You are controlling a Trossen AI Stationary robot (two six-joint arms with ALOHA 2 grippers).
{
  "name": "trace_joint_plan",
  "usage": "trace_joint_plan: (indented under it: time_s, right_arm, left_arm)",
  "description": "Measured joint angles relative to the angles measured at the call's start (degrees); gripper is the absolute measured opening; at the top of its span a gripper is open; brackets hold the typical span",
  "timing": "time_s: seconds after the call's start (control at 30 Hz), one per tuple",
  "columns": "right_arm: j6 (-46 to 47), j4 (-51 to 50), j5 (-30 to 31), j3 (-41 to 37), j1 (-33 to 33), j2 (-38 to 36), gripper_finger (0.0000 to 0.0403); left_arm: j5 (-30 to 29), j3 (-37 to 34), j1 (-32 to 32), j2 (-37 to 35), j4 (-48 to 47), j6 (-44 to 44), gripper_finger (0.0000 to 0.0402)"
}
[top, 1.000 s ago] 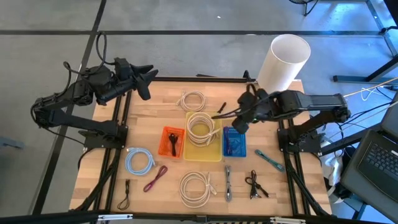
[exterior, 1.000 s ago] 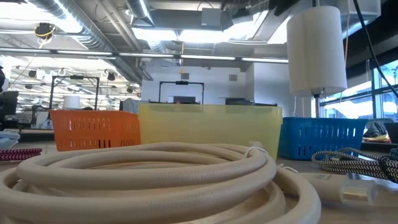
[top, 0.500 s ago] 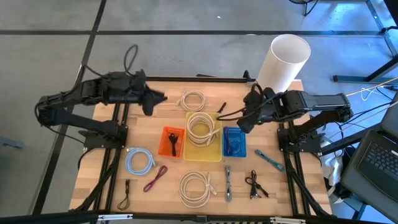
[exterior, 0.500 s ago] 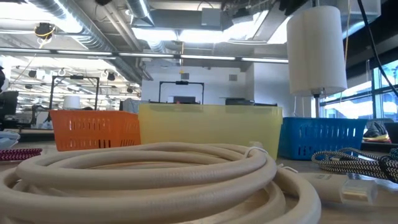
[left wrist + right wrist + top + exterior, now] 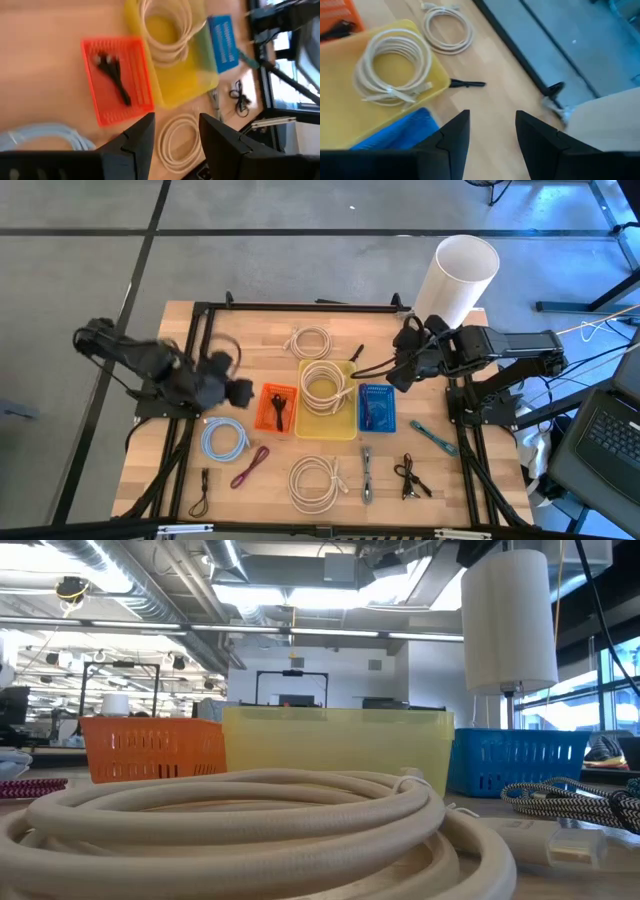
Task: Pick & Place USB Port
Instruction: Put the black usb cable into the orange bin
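Observation:
Several cables lie on the wooden table [image 5: 240,340]; which one is the USB port I cannot tell. An orange basket [image 5: 277,409] holds a black cable [image 5: 116,80]. Beside it, a yellow basket [image 5: 327,398] holds a white coil, and then comes a blue basket [image 5: 376,408]. My left gripper [image 5: 238,391] hovers open just left of the orange basket, with nothing between its fingers [image 5: 176,122]. My right gripper [image 5: 398,372] stands open above the table, just beyond the blue basket's far right corner, and is empty too [image 5: 491,120].
A light blue coil [image 5: 222,440], a maroon cable [image 5: 250,467], a white coil [image 5: 318,482], a grey cable [image 5: 367,475] and a black cable [image 5: 410,477] lie along the near side. Another white coil [image 5: 310,340] lies at the far side. A tall white tube [image 5: 458,275] stands at the far right corner.
My left gripper has swung from the table's far left corner toward the near edge and down, rolling as it went, and now hangs beside the orange basket. My right arm has kept almost still.

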Motion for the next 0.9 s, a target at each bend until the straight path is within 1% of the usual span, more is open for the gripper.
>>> trace_joint_plan:
  time_s: [0.07, 0.13, 0.3, 0.37, 0.43, 0.57, 0.7, 0.77, 0.9]
  right_arm:
    - [-2.1, -0.8, 1.5, 0.0, 0.0, 0.0, 0.0161]
    - [-4.3, -1.5, 2.5, 0.0, -0.1, 0.0, 0.0161]
    - [-9.6, -3.0, 3.4, 0.0, -1.0, 0.0, 0.0161]
    - [-11.0, -3.5, 3.4, 0.0, -1.6, 0.0, 0.0161]
    - [-12.4, -3.4, 3.4, 0.0, -2.1, 0.0, 0.0161]
    - [-15.2, -3.4, 3.4, 0.0, -3.0, -0.7, 0.0161]
    - [-17.1, -3.4, 3.4, 0.0, -3.7, -1.6, 0.0161]
    - [-17.3, -3.4, 3.4, 0.0, -4.2, -2.1, 0.0161]
    - [-17.4, -3.4, 3.4, 0.0, -4.6, -2.3, 0.0161]
  left_arm:
    - [-0.6, 0.0, -3.4, 3.3, -0.1, -5.9, 0.0136]
    - [1.1, 0.0, -6.1, 6.7, -1.0, -12.2, 0.0128]
    - [11.9, 0.0, -11.6, 14.7, -4.2, -29.5, 0.0101]
    - [16.1, 0.0, -13.1, 17.3, -4.3, -33.7, 0.0091]
    - [20.0, 0.0, -14.1, 19.7, -4.3, -35.8, 0.0081]
    - [28.1, 0.0, -15.1, 24.5, -4.5, -35.6, 0.0065]
    - [37.5, 0.0, -17.2, 28.4, -3.5, -36.6, 0.0055]
    - [39.7, 0.0, -18.4, 29.7, -2.0, -37.4, 0.0052]
    - [40.5, 0.0, -19.9, 32.2, 0.8, -37.1, 0.0053]
